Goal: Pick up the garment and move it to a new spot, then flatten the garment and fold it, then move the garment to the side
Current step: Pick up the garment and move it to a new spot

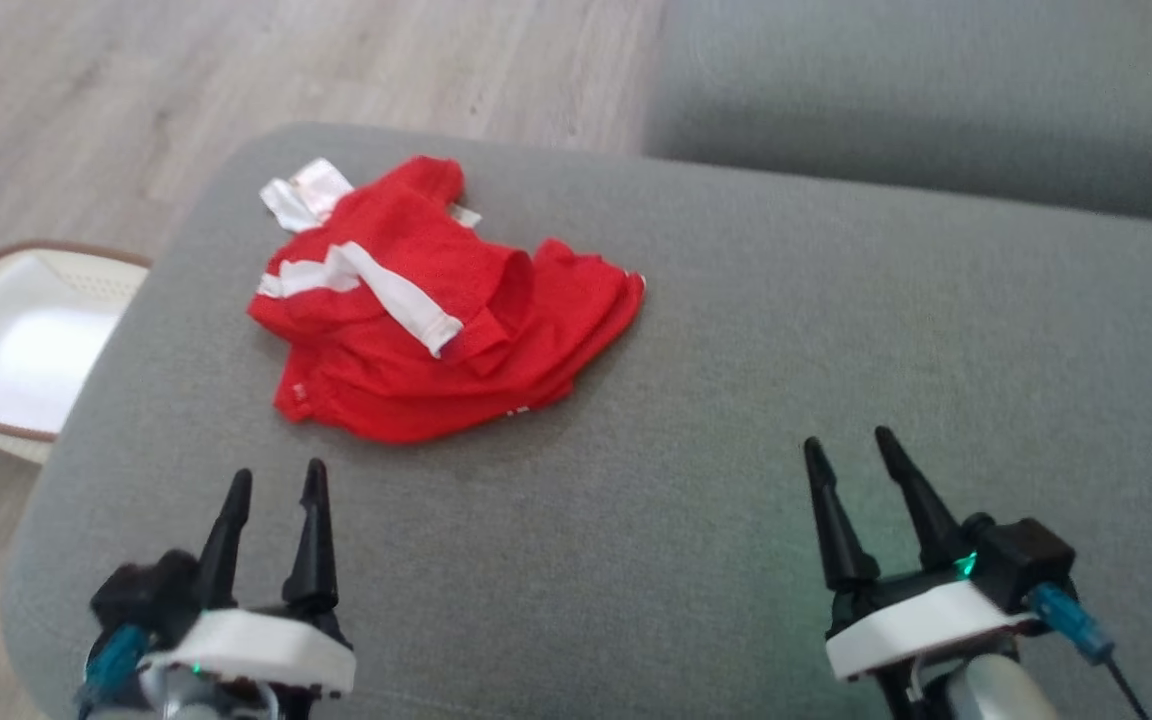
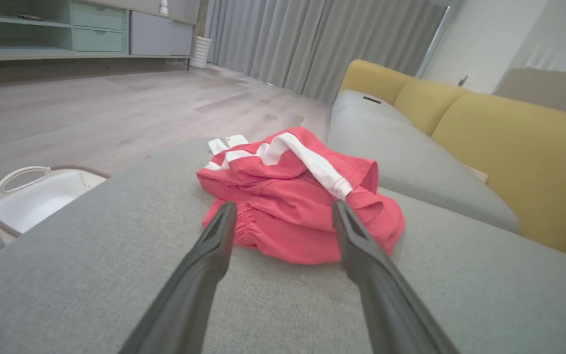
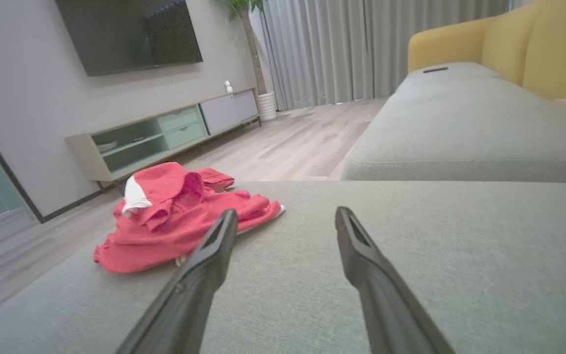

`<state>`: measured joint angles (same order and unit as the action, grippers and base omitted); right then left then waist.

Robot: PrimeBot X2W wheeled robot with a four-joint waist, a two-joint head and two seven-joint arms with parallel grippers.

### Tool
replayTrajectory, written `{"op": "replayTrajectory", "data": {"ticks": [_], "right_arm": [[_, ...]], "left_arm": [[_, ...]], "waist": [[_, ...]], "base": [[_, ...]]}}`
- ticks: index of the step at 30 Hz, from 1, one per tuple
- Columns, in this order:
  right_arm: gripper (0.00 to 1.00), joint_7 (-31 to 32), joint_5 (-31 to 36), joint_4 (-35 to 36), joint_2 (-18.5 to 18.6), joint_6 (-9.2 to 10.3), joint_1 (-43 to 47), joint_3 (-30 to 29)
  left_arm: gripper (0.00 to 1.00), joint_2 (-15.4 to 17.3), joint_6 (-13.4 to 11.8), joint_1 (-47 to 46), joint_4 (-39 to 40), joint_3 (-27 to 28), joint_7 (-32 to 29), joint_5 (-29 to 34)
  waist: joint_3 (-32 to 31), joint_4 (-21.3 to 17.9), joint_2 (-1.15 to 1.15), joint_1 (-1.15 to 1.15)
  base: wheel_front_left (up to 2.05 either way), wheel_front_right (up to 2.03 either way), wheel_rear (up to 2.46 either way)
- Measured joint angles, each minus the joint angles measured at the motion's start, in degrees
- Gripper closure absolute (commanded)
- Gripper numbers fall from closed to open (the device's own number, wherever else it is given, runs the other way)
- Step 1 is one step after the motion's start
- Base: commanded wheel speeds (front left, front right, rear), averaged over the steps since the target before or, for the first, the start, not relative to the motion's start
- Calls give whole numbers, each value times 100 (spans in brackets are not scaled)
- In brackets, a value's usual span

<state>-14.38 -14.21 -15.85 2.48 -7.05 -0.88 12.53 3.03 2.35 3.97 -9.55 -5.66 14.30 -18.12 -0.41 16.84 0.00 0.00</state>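
Two pincers are seen low over a wide grey fabric sofa seat (image 1: 736, 350), the left pincer (image 1: 277, 470) and the right pincer (image 1: 847, 438) set well apart from each other. Both are parted to a moderate gap, and nothing is gripped by either one, tbh. The crumpled red garment with white stripes (image 1: 436, 310) is bunched up on the seat's far left part, ahead of the left pincer and not touched by any finger. The upholstery is finely woven and looks smooth around the cloth. Off the seat's left edge, a white plastic basket with a brown rim (image 1: 16, 340) is parked on the pale wood-plank floor (image 1: 236, 60). Further back, mustard-yellow back cushions (image 2: 509, 147) are lined along the sofa, grey pleated curtains (image 2: 312, 39) are drawn across the far wall, and a dark flat screen (image 3: 130, 34) is mounted above a long low cabinet (image 3: 165, 132).
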Motion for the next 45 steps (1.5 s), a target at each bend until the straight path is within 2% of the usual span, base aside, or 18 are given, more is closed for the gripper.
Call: {"op": "replayTrajectory", "data": {"ticks": [5,9,17,27,28,29,30,39,45], "right_arm": [[0,0,167,54,3,0,-178,-250],[0,-1,272,118,5,0,-405,-453],[0,-1,319,183,8,0,-534,-600],[0,-1,319,235,10,0,-805,-601],[0,-1,319,238,9,0,-807,-598],[0,-1,319,238,9,0,-806,-597],[0,-1,319,238,10,0,-806,-600],[0,-1,312,196,11,0,-806,-558],[0,-1,259,147,11,0,-797,-548]], "left_arm": [[0,75,213,-717,-677,-66,0,267],[0,307,323,-1634,-1283,-133,-122,346],[0,746,388,-2945,-2365,-125,-784,327],[0,1073,472,-3819,-3252,-172,-1017,246],[14,1098,472,-3877,-3325,-183,-1016,231],[92,1114,472,-3919,-3374,-197,-1011,224],[100,1115,472,-3960,-3411,-218,-955,224],[100,1124,478,-4072,-3400,-293,-258,222],[100,1110,470,-4051,-2454,-271,-9,222]], "waist": [[354,-180,0,0],[673,-372,0,0],[1224,-789,0,1],[1691,-1127,0,1],[1715,-1149,0,1],[1732,-1166,0,1],[1742,-1177,0,1],[1549,-1169,0,0],[1272,-1192,0,0]], "base": [[0,0,0],[0,0,0],[0,0,0],[0,0,0],[0,0,0],[0,0,0],[0,0,0],[0,0,0],[0,0,0]]}}
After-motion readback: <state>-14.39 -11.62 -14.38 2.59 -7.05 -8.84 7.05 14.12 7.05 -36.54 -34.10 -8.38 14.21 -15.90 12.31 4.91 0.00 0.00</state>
